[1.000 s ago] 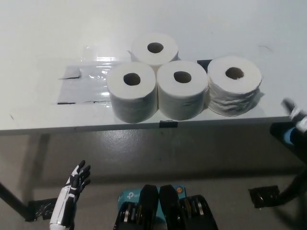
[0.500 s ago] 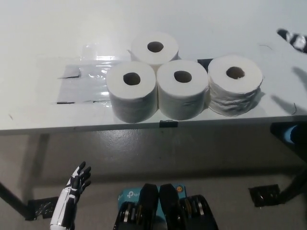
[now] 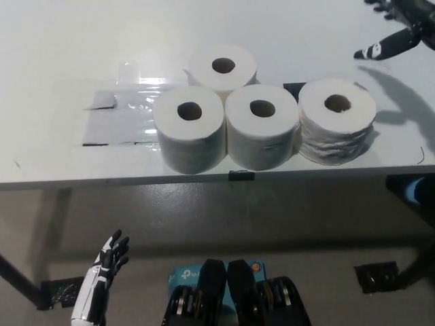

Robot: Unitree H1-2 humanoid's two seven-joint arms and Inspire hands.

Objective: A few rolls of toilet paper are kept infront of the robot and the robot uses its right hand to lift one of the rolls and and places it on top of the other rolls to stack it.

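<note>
The stacking is not yet begun, as far as I can judge: all four toilet paper rolls stand upright on the counter (image 3: 54,61), three in a near row, the left roll (image 3: 189,136), the middle roll (image 3: 261,134) and the right roll (image 3: 337,119), with the far roll (image 3: 221,70) behind them, and nothing lies on top of any roll. The black right hand (image 3: 394,30) is at the far right corner, holding nothing, fingers spread, well apart from the right roll, but the edge cuts most of it off. The white left hand (image 3: 109,261) rests low at the near left below the counter edge, fingers apart and empty.
</note>
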